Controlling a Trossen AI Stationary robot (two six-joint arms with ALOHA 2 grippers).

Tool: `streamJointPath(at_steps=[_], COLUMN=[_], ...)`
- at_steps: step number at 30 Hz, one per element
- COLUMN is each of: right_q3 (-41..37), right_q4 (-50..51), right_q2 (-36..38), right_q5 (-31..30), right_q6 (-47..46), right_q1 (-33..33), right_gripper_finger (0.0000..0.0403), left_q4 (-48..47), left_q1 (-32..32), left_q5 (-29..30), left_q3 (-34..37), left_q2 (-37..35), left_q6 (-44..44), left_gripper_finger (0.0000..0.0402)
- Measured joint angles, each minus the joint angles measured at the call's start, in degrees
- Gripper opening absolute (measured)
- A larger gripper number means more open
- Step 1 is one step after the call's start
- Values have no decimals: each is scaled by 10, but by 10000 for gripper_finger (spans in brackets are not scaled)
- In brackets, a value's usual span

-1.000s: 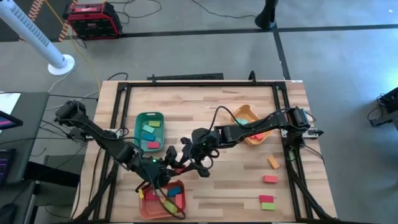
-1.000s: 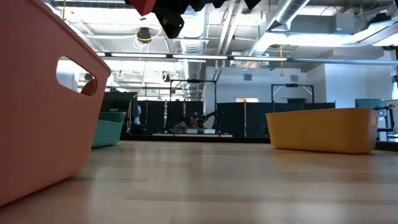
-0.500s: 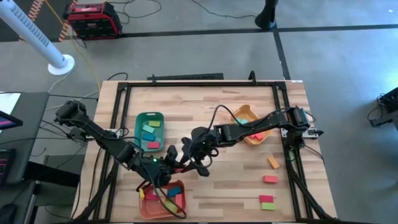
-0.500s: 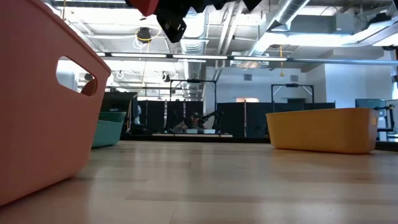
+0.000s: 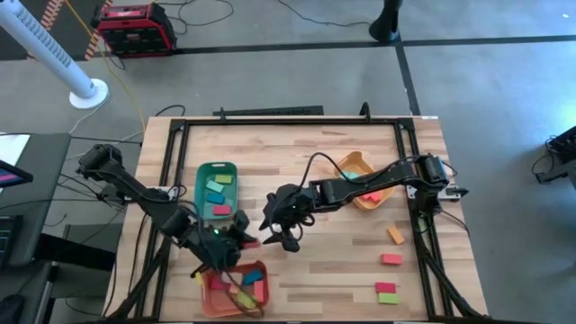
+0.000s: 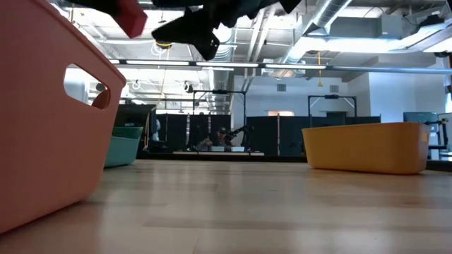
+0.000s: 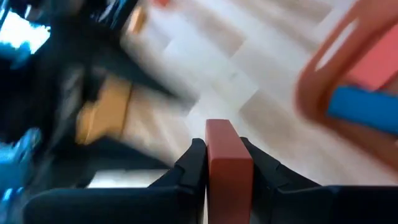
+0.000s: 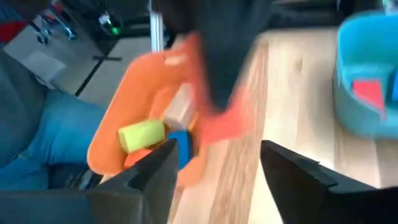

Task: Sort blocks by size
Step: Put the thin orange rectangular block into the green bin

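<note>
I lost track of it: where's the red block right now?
The red block is clamped in the left gripper, above the table's front-left, between the green tray and salmon tray.

Red block (image 7: 227, 163) between dark left gripper (image 7: 227, 167) fingers. Green tray (image 5: 216, 190): teal, green, red blocks. Salmon-red tray (image 5: 236, 289): blue, yellow-green, red blocks. Yellow-orange tray (image 5: 358, 178). Right side of light wood table (image 5: 333, 270): orange block (image 5: 395, 236), red block, red-and-green pair (image 5: 386, 292).
</note>
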State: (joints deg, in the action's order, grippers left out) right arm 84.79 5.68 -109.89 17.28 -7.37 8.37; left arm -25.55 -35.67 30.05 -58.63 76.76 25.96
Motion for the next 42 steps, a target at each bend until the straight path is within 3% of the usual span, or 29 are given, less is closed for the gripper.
streamJointPath(at_steps=[4,9,20,24,29,35,42], right_q3=[0,0,0,-10,-57,-68,-67], right_q4=[63,147,315,387,332,288,292], right_q2=[0,0,0,0,3,4,55], right_q5=[-15,-62,-174,-257,-330,-313,-197], right_q6=[-30,-44,-42,-35,35,131,139], right_q1=[1,21,103,123,114,54,-16], right_gripper_finger=[279,285,286,286,286,286,286], left_q4=[-79,-212,-493,-457,-307,-268,-250], left_q1=[-21,-37,35,70,157,262,364], left_q5=[61,143,162,161,131,58,-88], left_q3=[0,-1,1,50,151,146,142], left_q2=[-32,-97,-188,-209,-226,-232,-260], left_q6=[-57,-171,-504,-532,-470,-425,-412], left_gripper_finger=[62,62,62,62,62,62,62])
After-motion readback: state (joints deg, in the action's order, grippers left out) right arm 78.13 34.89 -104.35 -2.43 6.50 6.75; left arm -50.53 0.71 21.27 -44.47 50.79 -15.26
